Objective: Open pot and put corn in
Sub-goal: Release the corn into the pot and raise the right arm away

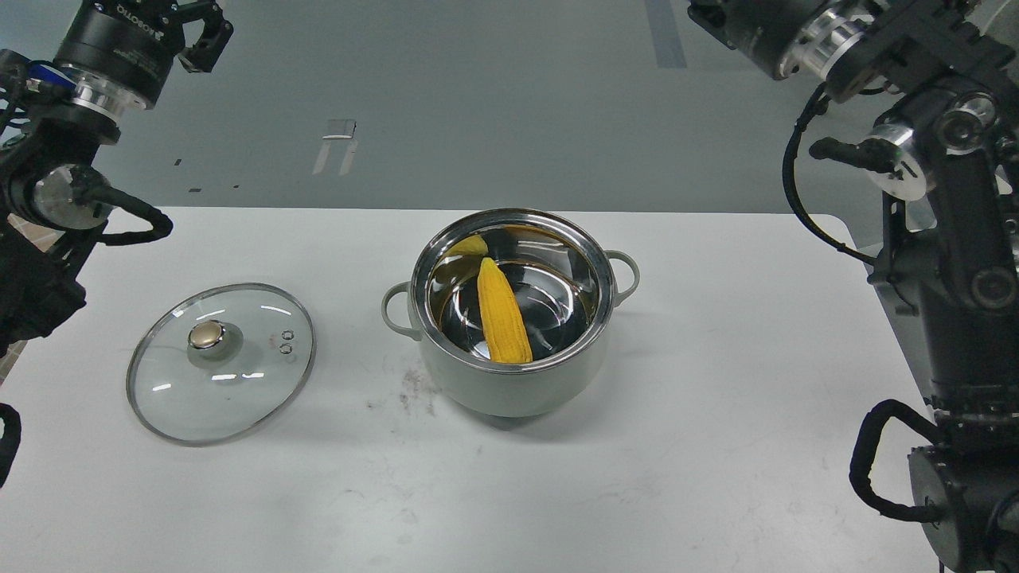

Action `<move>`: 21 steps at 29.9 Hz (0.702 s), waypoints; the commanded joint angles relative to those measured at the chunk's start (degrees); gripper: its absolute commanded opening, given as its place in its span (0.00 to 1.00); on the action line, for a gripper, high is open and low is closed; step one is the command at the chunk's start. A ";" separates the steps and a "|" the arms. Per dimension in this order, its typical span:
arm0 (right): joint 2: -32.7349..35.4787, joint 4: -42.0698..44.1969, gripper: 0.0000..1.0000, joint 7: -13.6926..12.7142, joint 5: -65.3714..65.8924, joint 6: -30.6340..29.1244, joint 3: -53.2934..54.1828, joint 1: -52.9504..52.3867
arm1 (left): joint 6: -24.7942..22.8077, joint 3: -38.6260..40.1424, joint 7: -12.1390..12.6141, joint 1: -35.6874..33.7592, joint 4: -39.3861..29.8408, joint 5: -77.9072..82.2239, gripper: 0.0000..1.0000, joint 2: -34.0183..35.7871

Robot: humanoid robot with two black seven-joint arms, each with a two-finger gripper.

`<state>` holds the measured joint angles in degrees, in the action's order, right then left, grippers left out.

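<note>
The pale grey-green pot [478,382] stands open in the middle of the white table, its steel inside showing. The yellow corn [503,312] lies inside it, tip pointing away from me, with its reflection on the far wall. The glass lid [239,390] with the brass knob lies flat on the table to the pot's left. My left gripper [201,33] is raised at the top left, far from the pot, partly cut off by the frame edge. My right arm [915,119] is lifted at the top right, and its gripper is beyond the frame's top edge.
The table [716,414] ends at its far edge behind the pot and at its right edge under my right arm. A small dark smudge [414,386] marks the table beside the pot. The floor lies beyond.
</note>
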<state>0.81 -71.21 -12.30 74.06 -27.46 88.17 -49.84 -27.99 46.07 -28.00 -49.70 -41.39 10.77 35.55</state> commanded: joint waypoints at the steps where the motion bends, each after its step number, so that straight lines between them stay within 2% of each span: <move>1: 1.56 5.02 1.00 0.08 -11.11 1.44 3.15 -0.08 | -0.01 0.51 0.00 -0.04 0.08 -0.49 0.98 0.40; 4: 3.15 8.44 1.00 0.87 -18.40 3.02 3.50 0.36 | -0.01 0.51 0.00 0.04 0.08 -0.58 0.98 -0.03; 7: 3.24 13.18 1.00 3.85 -23.59 4.87 3.85 0.54 | -0.01 0.51 0.00 0.13 0.17 -0.67 0.98 -1.09; 11: 3.24 17.93 1.00 6.58 -29.21 6.10 4.38 0.80 | -0.01 0.60 0.00 0.04 0.17 -0.67 0.98 -2.32; 21: 3.24 19.26 1.00 6.67 -30.99 7.60 4.38 3.17 | -0.01 0.69 0.00 0.74 0.96 -0.93 0.98 -3.11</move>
<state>3.96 -51.96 -5.63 43.10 -19.91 92.55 -46.98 -27.99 46.72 -28.00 -49.54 -40.43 10.00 32.61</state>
